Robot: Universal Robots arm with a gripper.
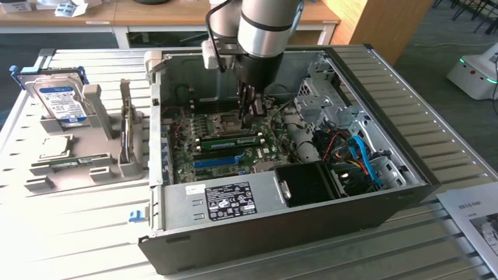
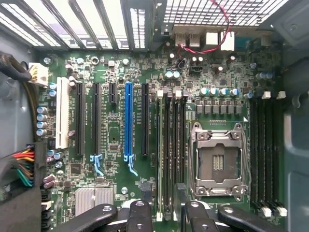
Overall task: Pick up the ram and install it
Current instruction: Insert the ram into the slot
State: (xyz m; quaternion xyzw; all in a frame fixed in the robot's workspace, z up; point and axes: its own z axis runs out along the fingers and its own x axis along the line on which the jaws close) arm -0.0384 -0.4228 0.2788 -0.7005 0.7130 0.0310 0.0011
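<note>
Step in hand, by judgement: seating. The long green circuit-board ram stick (image 1: 231, 140) stands in a slot of the green motherboard (image 1: 185, 147) inside the open dark metal computer case (image 1: 327, 216). The hand (image 2: 166, 213) hovers above, fully spread, gripping nothing. Any next move calls for a straight vertical path.

One open computer case (image 1: 272, 224) holding one motherboard (image 2: 113, 133), which carries one processor socket (image 2: 217, 162), one blue slot (image 2: 128, 121), one white slot (image 2: 62, 113) and one ram (image 1: 230, 140). One hard drive (image 1: 62, 99) on the counter (image 1: 93, 233). One robot arm (image 1: 269, 23).
</note>
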